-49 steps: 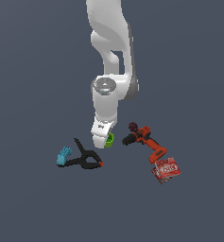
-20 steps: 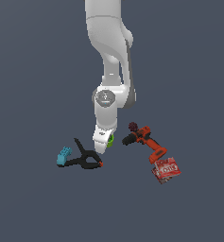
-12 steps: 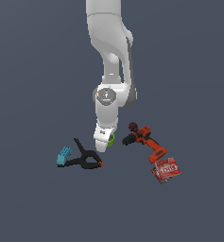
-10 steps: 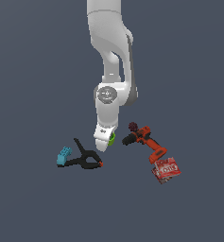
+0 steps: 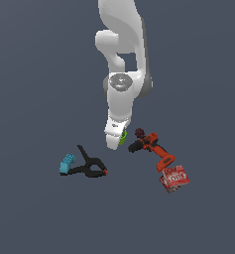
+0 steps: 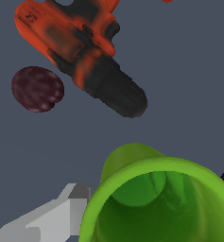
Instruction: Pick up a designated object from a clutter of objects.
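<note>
Exterior view: gripper (image 5: 115, 140) low over the clutter, green cup (image 5: 123, 136) peeking out beside it, power drill (image 5: 152, 147) just beside.
Wrist view: cup (image 6: 156, 201) mouth-on against one gray finger (image 6: 61, 215); berry (image 6: 37, 88) near drill (image 6: 80, 52).
Grip: can't tell.
</note>
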Motion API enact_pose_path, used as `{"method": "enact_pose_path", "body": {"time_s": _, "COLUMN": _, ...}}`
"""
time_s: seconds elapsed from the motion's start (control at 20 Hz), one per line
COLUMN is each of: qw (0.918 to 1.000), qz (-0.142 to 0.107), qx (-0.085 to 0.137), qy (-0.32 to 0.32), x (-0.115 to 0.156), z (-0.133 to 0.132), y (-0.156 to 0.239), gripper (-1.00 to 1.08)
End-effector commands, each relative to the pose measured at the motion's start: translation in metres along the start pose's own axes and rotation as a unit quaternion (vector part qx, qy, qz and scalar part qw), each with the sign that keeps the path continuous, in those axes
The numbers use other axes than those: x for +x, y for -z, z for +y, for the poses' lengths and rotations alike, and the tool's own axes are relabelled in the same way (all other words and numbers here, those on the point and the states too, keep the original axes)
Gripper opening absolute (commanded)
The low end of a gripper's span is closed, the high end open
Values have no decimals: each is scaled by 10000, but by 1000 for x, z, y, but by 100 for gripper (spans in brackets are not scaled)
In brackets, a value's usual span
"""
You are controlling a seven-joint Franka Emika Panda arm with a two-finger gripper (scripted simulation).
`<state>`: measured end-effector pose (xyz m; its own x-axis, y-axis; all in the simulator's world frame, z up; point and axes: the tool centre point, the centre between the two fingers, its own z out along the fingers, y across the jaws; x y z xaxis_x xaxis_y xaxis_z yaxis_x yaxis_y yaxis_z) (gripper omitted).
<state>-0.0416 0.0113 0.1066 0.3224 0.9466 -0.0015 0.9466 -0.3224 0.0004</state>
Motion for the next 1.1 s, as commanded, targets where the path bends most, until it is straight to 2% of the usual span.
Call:
{"method": "enact_pose_path", "body": {"time_s": 0.0, "qw": 10000, "qz": -2, "qx": -9, "qy": 3, "x": 7, "z": -9, "y": 20, "gripper": -100}}
{"method": "enact_pose_path", "body": {"time_s": 1.05, "qw": 10000, "qz": 2, "qx": -1, "qy": 10, "x": 79, "z": -94, "y": 211, "gripper": -100}}
